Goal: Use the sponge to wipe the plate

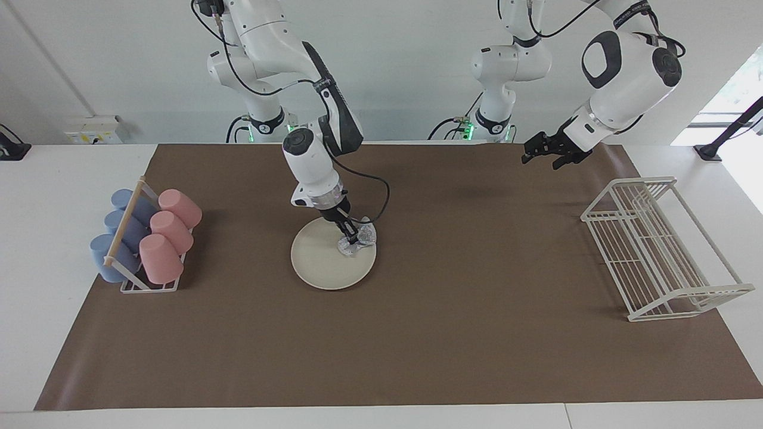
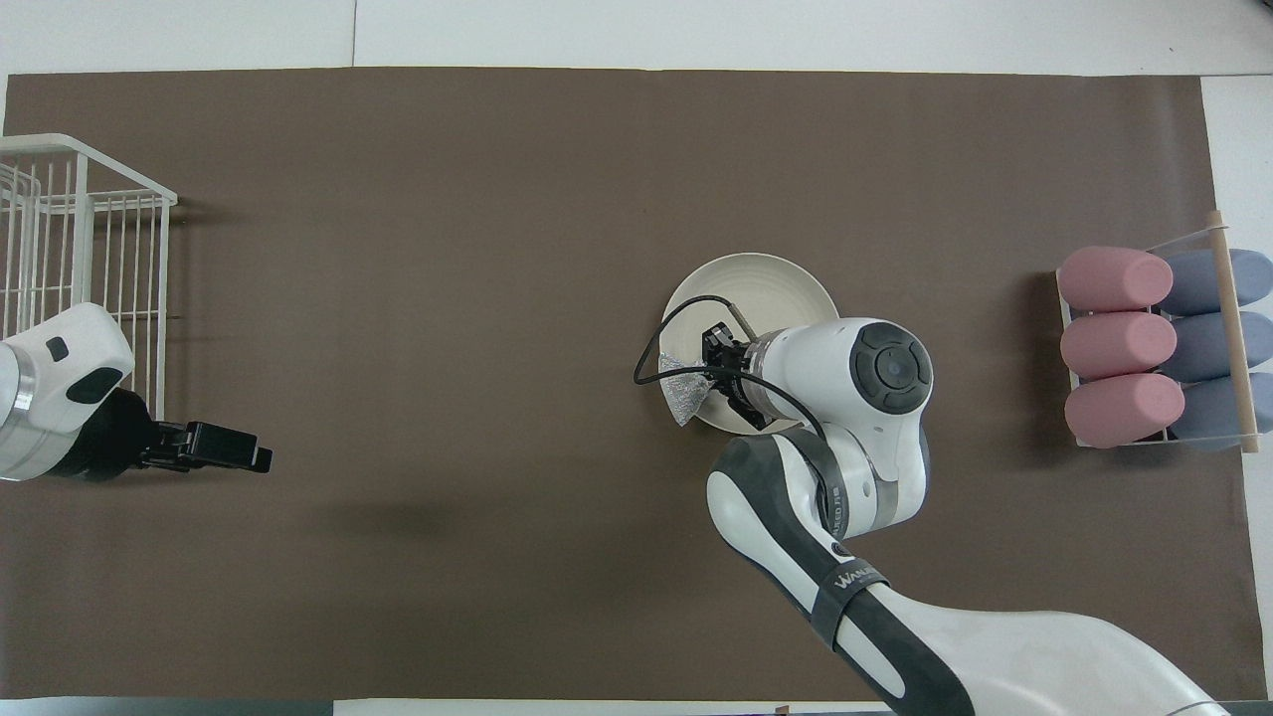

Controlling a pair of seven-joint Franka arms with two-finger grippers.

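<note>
The cream-white plate (image 1: 326, 263) lies flat on the brown mat, toward the right arm's end of the table; it also shows in the overhead view (image 2: 771, 282). My right gripper (image 1: 354, 238) is shut on the silvery-grey sponge (image 1: 361, 240) and presses it on the plate's rim, at the edge nearest the left arm's end. In the overhead view the sponge (image 2: 686, 395) pokes out from under the right gripper (image 2: 712, 376), and the arm hides part of the plate. My left gripper (image 1: 543, 149) waits in the air near the white wire rack.
A white wire rack (image 1: 658, 246) stands at the left arm's end of the mat. A holder with pink cups (image 1: 169, 233) and blue cups (image 1: 117, 238) lying on their sides stands at the right arm's end.
</note>
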